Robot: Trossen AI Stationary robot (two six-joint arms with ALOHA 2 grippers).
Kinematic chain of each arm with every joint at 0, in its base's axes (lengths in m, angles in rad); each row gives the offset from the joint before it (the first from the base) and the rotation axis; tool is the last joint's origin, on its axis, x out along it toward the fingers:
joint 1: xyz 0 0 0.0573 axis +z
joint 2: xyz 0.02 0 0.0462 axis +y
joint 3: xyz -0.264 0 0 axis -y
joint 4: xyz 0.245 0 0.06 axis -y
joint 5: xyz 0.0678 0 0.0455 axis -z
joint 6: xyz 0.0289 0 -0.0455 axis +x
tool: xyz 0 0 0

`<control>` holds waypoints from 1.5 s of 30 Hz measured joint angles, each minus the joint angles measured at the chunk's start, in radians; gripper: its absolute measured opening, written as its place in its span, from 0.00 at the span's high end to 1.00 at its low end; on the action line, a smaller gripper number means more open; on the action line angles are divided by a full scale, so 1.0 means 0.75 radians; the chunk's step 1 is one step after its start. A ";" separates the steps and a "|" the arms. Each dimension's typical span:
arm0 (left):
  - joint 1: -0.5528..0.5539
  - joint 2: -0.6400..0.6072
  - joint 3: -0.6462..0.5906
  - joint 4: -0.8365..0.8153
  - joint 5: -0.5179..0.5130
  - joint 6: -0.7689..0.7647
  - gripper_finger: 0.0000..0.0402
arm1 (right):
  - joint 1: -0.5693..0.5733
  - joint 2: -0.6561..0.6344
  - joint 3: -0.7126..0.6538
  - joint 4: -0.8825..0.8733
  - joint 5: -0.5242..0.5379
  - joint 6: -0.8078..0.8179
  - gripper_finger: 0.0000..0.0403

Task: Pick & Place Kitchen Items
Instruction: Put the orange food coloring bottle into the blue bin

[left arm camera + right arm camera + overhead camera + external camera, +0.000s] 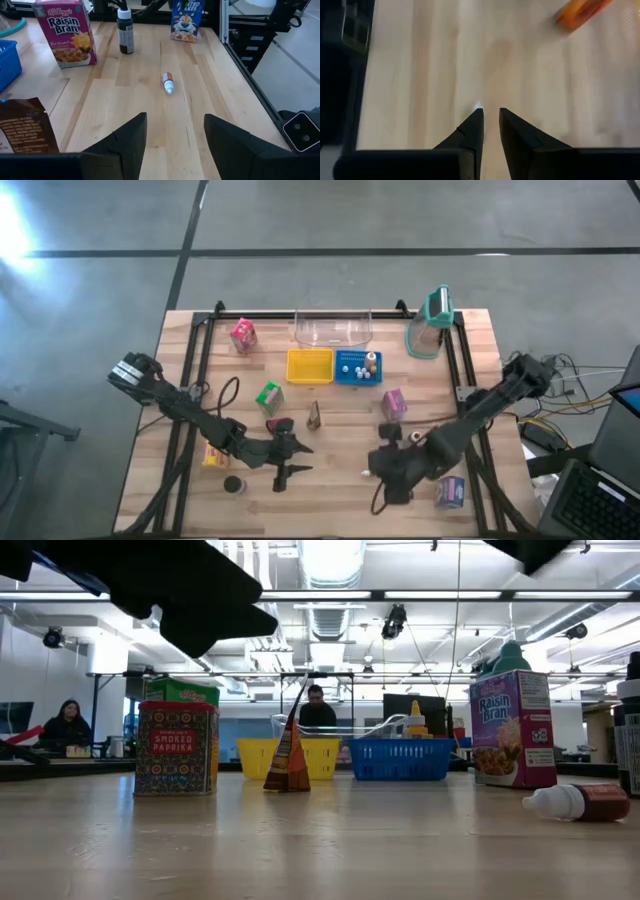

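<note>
Kitchen items lie scattered on the wooden table: a pink carton (243,335), a green carton (268,395), a red paprika tin (177,748), a brown pouch (315,415), a purple Raisin Bran carton (67,32), a dark bottle (125,31) and a blue carton (450,492). There are also a yellow carton (213,455), a jar with a dark lid (234,484) and a small white-capped bottle (168,82) lying on its side. My left gripper (290,457) is open and empty near the front edge. My right gripper (385,472) hovers beside the small bottle, its fingers a narrow gap apart, holding nothing.
A yellow basket (310,365) and a blue basket (357,367) holding small white balls sit mid-table. Behind them are a clear container (333,330) and a jug with a teal lid (430,325). Black rails (455,370) run along the table's sides. People sit in the room beyond.
</note>
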 joint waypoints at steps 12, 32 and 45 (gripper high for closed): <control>-0.002 -0.002 -0.004 -0.015 0.006 0.002 0.49 | 0.015 0.316 0.092 -0.310 -0.203 0.092 0.72; -0.002 -0.002 -0.010 -0.023 0.006 0.002 0.49 | 0.009 0.240 -0.235 0.180 -0.202 0.068 0.53; -0.002 -0.002 -0.011 -0.023 0.006 0.006 0.49 | -0.020 0.240 -0.308 0.322 -0.206 0.064 0.54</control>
